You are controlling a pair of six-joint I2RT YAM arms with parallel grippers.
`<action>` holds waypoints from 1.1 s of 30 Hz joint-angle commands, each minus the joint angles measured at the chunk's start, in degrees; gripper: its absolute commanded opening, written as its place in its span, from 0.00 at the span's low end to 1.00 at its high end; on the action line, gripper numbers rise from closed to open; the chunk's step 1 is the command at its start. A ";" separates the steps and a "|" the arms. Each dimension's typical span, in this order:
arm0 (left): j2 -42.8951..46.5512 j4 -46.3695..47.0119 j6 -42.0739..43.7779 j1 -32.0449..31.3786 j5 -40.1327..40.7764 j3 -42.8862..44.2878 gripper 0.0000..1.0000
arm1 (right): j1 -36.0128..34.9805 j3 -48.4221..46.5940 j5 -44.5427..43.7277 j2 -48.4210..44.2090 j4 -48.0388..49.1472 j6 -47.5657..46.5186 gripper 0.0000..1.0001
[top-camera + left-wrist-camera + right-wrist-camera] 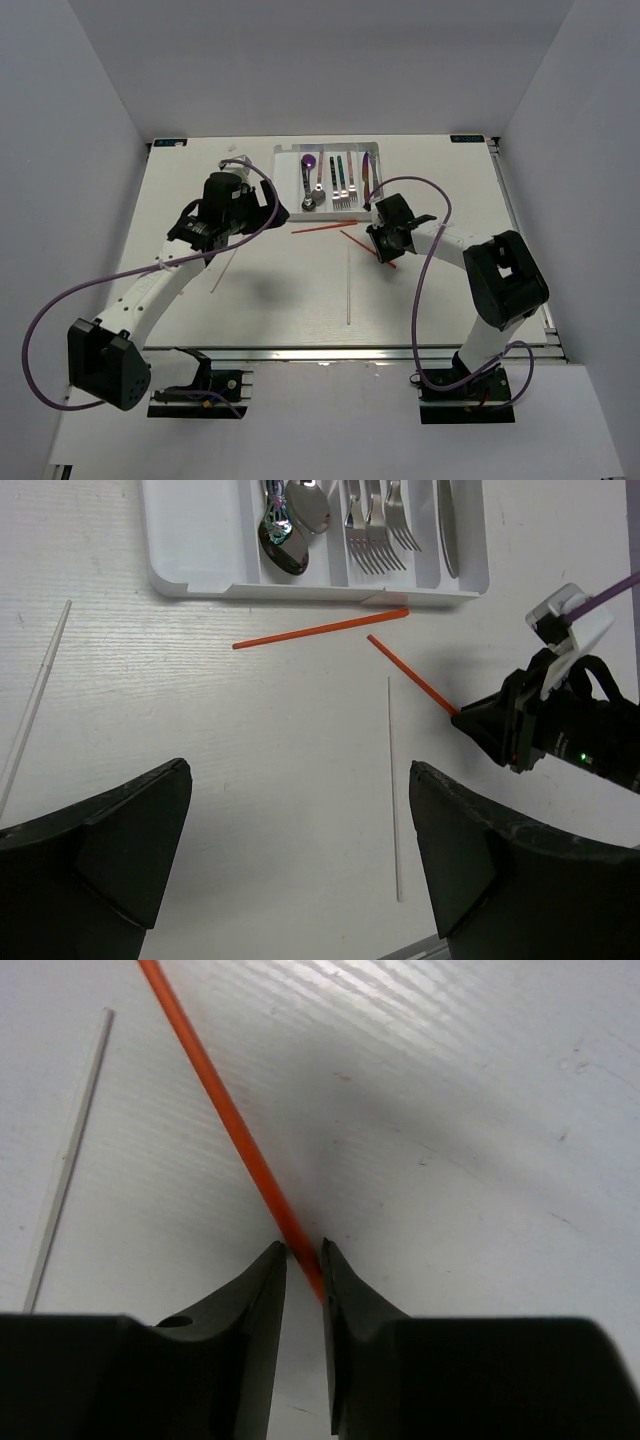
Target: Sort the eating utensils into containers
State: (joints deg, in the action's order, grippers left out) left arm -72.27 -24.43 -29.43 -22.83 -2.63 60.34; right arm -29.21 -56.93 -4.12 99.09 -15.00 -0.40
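Left white chopstick lay slanted on table, far left; left gripper hovered above table on near side of tray, fingers spread wide, holding nothing; white tray sat at far centre, with spoons, forks, knife in separate compartments, left to right; flat orange chopstick lay just near of tray; middle white chopstick lay pointing near-far; slanted orange chopstick ran between fingertips of right gripper, low over table; fingers drawn close either side; whether already pinching, could not tell.
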 commanded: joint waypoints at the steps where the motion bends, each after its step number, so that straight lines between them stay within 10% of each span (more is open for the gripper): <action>1: 3.89 -1.67 1.83 0.07 -0.71 0.57 0.98 | 1.35 0.41 -0.53 2.60 -5.03 -0.65 0.25; 8: 4.33 -3.52 2.01 0.07 -1.41 1.89 0.98 | 1.09 2.43 0.95 1.56 -7.05 -0.74 0.00; 21: 7.76 15.17 -11.15 -0.11 -14.58 -8.29 0.98 | 0.03 3.13 17.11 -17.95 -4.34 2.42 0.00; 33: 3.02 42.97 -16.10 -8.55 -16.79 -15.69 0.98 | -1.11 13.34 39.01 -25.00 39.52 39.42 0.00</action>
State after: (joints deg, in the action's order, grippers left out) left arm -68.60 10.92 -44.97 -30.39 -18.94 44.38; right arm -29.43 -43.16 27.03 75.13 9.69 27.92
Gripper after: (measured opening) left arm 0.982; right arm 0.022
